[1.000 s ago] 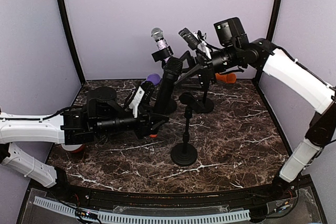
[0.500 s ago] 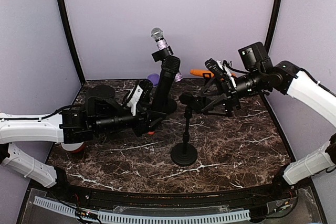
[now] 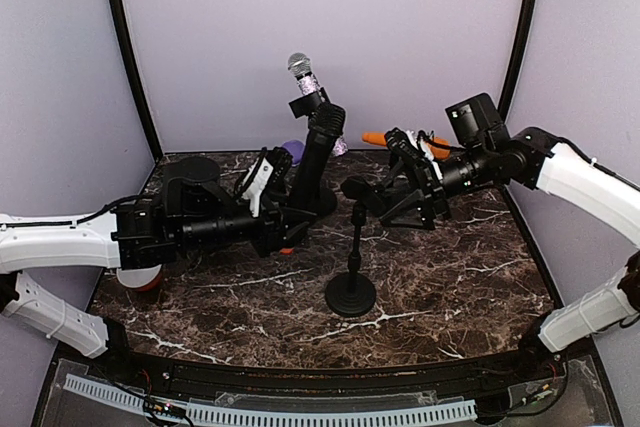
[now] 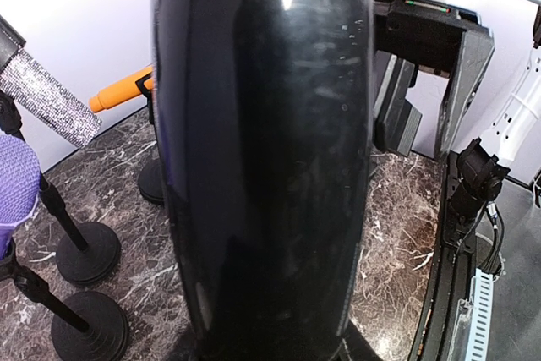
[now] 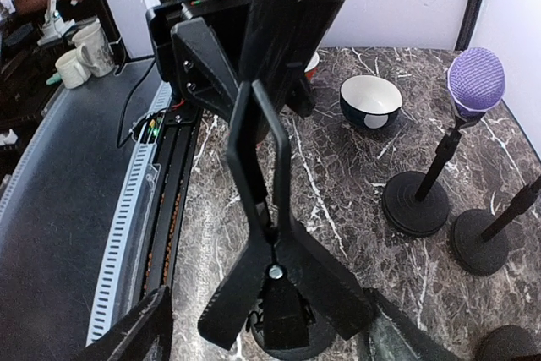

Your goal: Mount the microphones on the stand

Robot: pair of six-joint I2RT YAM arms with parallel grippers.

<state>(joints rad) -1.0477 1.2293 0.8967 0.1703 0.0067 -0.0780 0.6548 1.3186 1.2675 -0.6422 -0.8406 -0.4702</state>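
Observation:
My left gripper (image 3: 283,229) is shut on the lower body of the black microphone (image 3: 312,162), near its orange end. The microphone leans up and right, and its dark body (image 4: 262,158) fills the left wrist view. Its shaft (image 5: 296,23) lies just left of the empty clip (image 5: 270,234) of the front stand (image 3: 351,292). My right gripper (image 5: 269,331) is open, with one finger on each side of the clip's spread handles. The glittery lilac microphone (image 3: 303,75), the purple one (image 3: 292,150) and the orange one (image 3: 398,139) sit in stands at the back.
A white-and-red bowl (image 3: 140,279) sits under my left arm, and a bowl (image 5: 370,99) shows in the right wrist view. Round black stand bases (image 5: 414,202) crowd the back of the marble table (image 3: 450,267). A cable tray (image 3: 270,412) runs along the near edge.
My right arm has come down and forward from the back stands to the front stand's clip, and its jaws have narrowed. The left gripper keeps its hold on the black microphone, barely shifted.

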